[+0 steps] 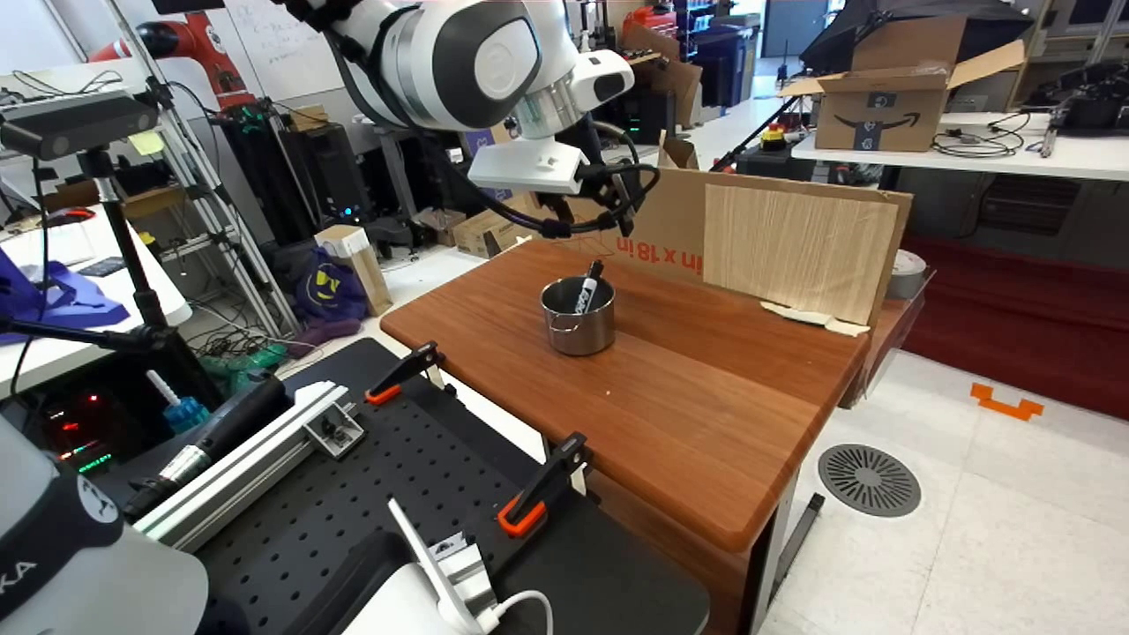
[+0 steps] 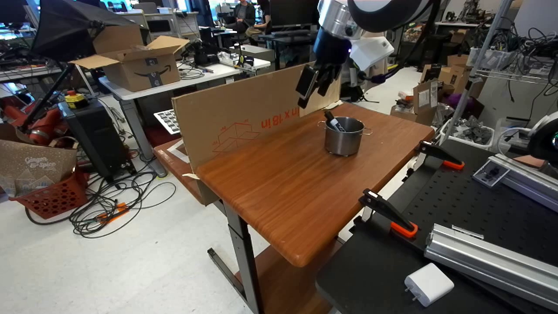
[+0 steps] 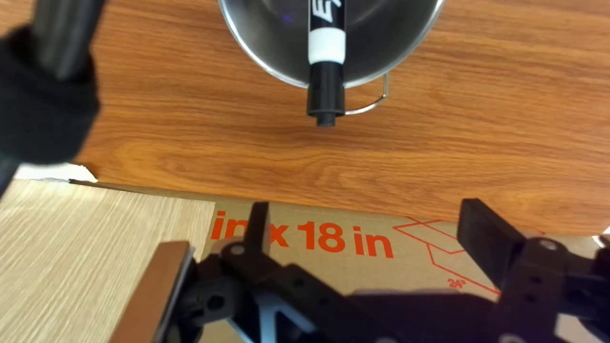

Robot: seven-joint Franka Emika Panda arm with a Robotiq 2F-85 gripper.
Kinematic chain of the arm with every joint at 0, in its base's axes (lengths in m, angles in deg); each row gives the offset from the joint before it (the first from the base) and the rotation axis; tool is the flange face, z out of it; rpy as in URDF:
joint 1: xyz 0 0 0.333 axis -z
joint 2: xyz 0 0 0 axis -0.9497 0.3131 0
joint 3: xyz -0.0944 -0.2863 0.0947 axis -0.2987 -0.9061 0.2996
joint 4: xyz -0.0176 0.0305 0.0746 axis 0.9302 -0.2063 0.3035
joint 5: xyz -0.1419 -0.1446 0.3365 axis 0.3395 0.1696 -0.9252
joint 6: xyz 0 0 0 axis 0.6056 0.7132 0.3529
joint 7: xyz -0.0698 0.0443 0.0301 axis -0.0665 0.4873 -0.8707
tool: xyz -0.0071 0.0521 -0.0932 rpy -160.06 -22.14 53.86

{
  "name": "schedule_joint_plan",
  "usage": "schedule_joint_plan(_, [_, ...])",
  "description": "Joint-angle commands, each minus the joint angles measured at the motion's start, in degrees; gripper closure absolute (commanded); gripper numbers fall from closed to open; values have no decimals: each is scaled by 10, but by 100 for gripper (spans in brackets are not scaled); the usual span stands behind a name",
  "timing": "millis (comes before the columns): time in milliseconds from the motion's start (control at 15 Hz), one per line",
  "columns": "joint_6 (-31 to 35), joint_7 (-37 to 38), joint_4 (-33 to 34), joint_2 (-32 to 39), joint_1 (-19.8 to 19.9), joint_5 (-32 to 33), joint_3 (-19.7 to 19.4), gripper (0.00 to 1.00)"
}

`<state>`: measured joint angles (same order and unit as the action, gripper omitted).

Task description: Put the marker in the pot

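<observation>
The marker (image 1: 586, 294), black with a white band, stands tilted inside the silver pot (image 1: 578, 333) on the wooden table. It leans on the rim, with its black cap sticking out above it. In an exterior view the marker (image 2: 335, 122) and the pot (image 2: 343, 141) show the same. In the wrist view the marker (image 3: 326, 47) lies across the rim of the pot (image 3: 267, 69), cap outward; its lower end is out of frame. My gripper (image 3: 365, 204) is open and empty. In an exterior view the gripper (image 2: 312, 97) hangs above the table, apart from marker and pot.
A cardboard panel (image 2: 244, 117) with red print stands along the table's (image 2: 270, 187) far edge, close to the gripper. Black clamps with orange pads (image 1: 547, 481) sit between the table and the black perforated board (image 1: 423, 459). A wire handle (image 3: 369, 107) juts from the pot.
</observation>
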<state>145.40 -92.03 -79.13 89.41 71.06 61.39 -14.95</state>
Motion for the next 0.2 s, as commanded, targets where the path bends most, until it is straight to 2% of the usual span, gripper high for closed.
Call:
schedule_joint_plan(0, [-2, 2, 0, 0, 0, 2, 0, 0])
schedule_joint_plan(133, [-2, 2, 0, 0, 0, 2, 0, 0])
